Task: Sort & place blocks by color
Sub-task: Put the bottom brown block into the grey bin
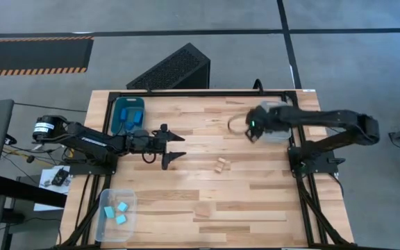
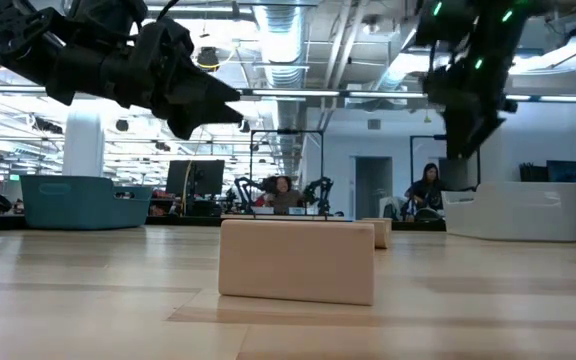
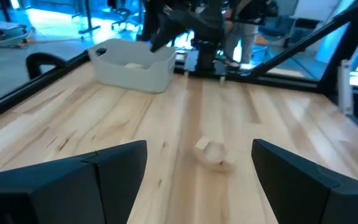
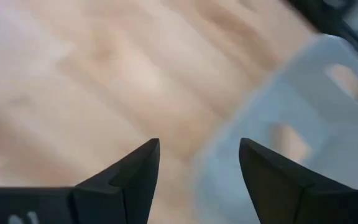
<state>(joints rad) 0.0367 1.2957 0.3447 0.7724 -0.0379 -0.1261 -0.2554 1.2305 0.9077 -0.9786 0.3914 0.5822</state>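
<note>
So the left gripper (image 1: 179, 155) is hanging over the middle of the light wooden table (image 1: 255, 208) with its fingers spread wide and nothing between them, pointed toward the small tan wood blocks (image 1: 221, 165) lying a bit ahead of it on the bare boards. Seems like that's the next pick. The right gripper (image 1: 253, 132) is also parted and empty, sitting by the rim of the pale plastic bin (image 1: 283, 107) at the far right of the table, which has tan pieces in it, so that looks like where the wood ones go. Light cyan blocks (image 1: 117, 212) are already in the clear tray at the near left corner. To do it well I'd line the jaws up square across one block, come down straight, and close only once it's centred, since the two sit close together and a skewed approach could knock the neighbour.
</note>
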